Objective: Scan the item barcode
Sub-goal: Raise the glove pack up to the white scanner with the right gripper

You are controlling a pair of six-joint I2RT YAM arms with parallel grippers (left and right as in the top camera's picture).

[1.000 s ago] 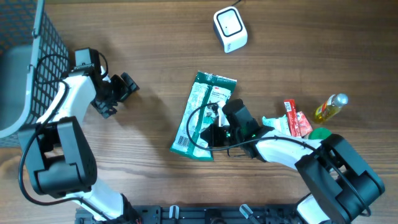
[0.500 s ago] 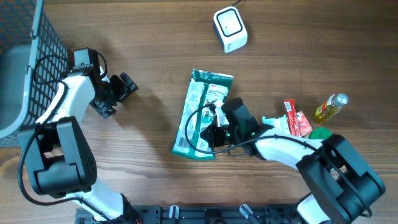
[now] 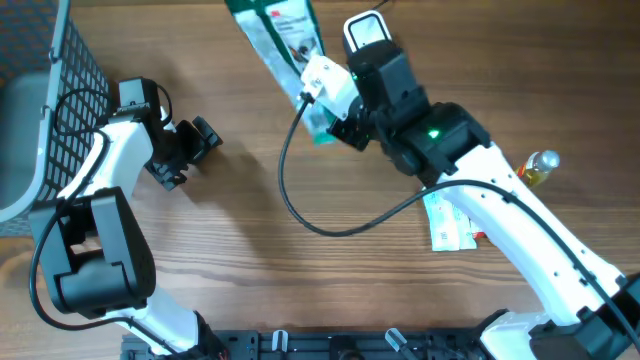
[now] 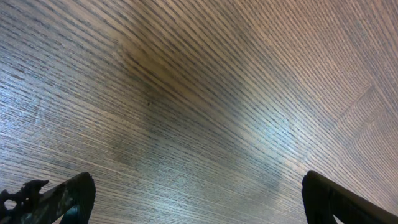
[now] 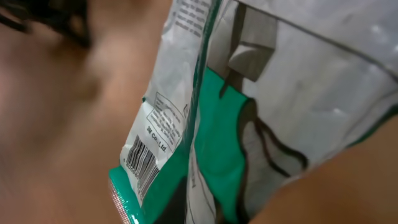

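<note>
Right hand [image 3: 330, 120] is clamped on packet [image 3: 272, 35] and holds it raised just left of scanner [image 3: 366, 28], likely to present barcode [image 5: 140, 163]. Left hand [image 3: 197, 140] is wide open and empty, parked left.

We find the basket [image 3: 62, 95] at the table's [image 3: 250, 230] left edge, with the left gripper [image 3: 203, 137] just right of it over bare wood. Far along the middle, the packet [image 3: 278, 35] hangs above the table in the right gripper [image 3: 322, 112]. The scanner [image 3: 366, 30] sits just right of it, beside the arm's wrist. The barcode [image 5: 142, 160] sits at one corner of the packet. At the right stands the bottle [image 3: 535, 168], and nearer us the sachets [image 3: 448, 222] lie partly under the right arm [image 3: 520, 230].
</note>
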